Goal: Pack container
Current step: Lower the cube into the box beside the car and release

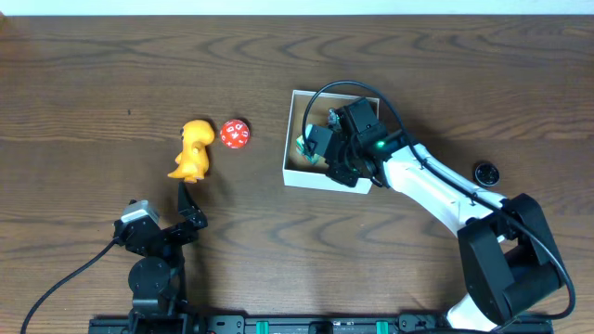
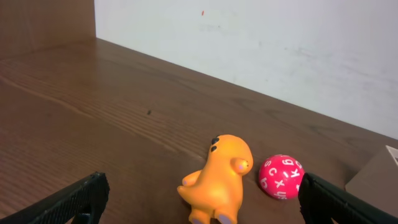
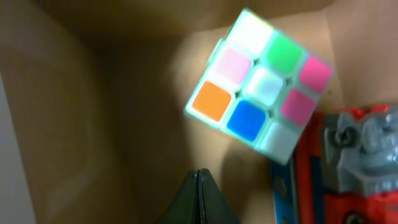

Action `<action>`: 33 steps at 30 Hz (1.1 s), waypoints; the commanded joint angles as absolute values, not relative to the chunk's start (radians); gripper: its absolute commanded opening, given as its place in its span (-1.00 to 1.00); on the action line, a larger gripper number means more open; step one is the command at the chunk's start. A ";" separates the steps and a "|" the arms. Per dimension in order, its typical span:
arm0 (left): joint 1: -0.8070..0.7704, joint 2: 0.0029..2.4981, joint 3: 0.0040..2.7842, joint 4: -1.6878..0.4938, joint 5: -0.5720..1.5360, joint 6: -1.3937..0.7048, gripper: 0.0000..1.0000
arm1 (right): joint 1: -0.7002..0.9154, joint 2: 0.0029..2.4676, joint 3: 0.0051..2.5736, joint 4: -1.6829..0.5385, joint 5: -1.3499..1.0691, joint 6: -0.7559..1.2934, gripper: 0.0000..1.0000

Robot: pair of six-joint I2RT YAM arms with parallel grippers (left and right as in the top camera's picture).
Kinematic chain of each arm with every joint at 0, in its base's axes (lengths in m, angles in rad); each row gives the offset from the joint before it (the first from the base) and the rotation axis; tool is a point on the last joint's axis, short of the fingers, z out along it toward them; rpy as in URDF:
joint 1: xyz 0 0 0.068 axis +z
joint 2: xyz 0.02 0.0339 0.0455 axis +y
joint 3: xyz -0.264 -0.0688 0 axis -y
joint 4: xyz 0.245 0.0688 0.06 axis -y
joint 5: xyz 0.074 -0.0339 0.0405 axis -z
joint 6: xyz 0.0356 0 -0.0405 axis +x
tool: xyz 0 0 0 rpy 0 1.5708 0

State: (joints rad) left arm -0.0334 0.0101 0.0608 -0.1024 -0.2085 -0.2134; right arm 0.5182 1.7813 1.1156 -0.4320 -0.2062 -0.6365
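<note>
The white square container point(image 1: 291, 139) sits right of the table's middle; its tan inside bottom point(image 3: 143, 124) fills the right wrist view. Inside lie a colour-tiled puzzle cube point(image 3: 260, 84) and a red, blue and grey toy point(image 3: 348, 168). My right gripper point(image 3: 199, 177) is shut and empty, hanging inside the container just beside the cube; its arm point(image 1: 348, 139) covers much of the box from above. An orange dinosaur toy point(image 1: 194, 150) and a red ball with white letters point(image 1: 235, 134) lie left of the container. My left gripper point(image 2: 199, 199) is open, just short of the dinosaur point(image 2: 221, 177) and ball point(image 2: 281, 176).
A small black round object point(image 1: 485, 172) lies on the table to the right of the right arm. A pale wall point(image 2: 261, 43) rises behind the table's far edge. The left arm's base point(image 1: 153, 246) sits at the front left.
</note>
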 commanded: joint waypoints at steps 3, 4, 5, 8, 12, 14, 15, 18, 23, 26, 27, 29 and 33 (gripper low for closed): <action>-0.028 0.004 0.032 -0.114 -0.209 -0.220 0.96 | 0.494 1.803 1.122 -0.382 -0.270 -0.569 -0.98; -0.028 0.004 0.032 -0.114 -0.209 -0.220 0.96 | 0.489 1.803 1.122 -0.373 -0.270 -0.556 -0.98; -0.028 0.004 0.032 -0.114 -0.209 -0.220 0.96 | 0.484 1.803 1.122 -0.360 -0.270 -0.537 -0.98; -0.028 0.004 0.032 -0.114 -0.209 -0.220 0.96 | 0.468 1.803 1.122 -0.326 -0.270 -0.482 -0.97; -0.028 0.004 0.032 -0.114 -0.209 -0.220 0.96 | 0.447 1.803 1.122 -0.290 -0.270 -0.422 -0.97; -0.028 0.004 0.032 -0.114 -0.209 -0.220 0.96 | 0.438 1.803 1.122 -0.273 -0.271 -0.385 -0.97; -0.028 0.004 0.032 -0.114 -0.209 -0.220 0.96 | 0.434 1.803 1.122 -0.264 -0.270 -0.363 -0.98; -0.028 0.004 0.032 -0.114 -0.209 -0.220 0.96 | 0.431 1.803 1.122 -0.248 -0.271 -0.329 -0.97; -0.028 0.004 0.032 -0.114 -0.209 -0.220 0.96 | 0.432 1.803 1.122 -0.245 -0.288 -0.329 -0.98; -0.028 0.004 0.032 -0.114 -0.209 -0.220 0.96 | 0.431 1.803 1.124 -0.254 -0.289 -0.290 -0.98; -0.028 0.004 0.032 -0.114 -0.209 -0.220 0.96 | 0.430 1.803 1.125 -0.256 -0.289 -0.265 -0.98; -0.028 0.004 0.032 -0.114 -0.209 -0.220 0.96 | 0.430 1.803 1.126 -0.258 -0.290 -0.201 -0.98; -0.028 0.004 0.032 -0.114 -0.209 -0.220 0.96 | 0.430 1.803 1.126 -0.258 -0.352 -0.113 -0.98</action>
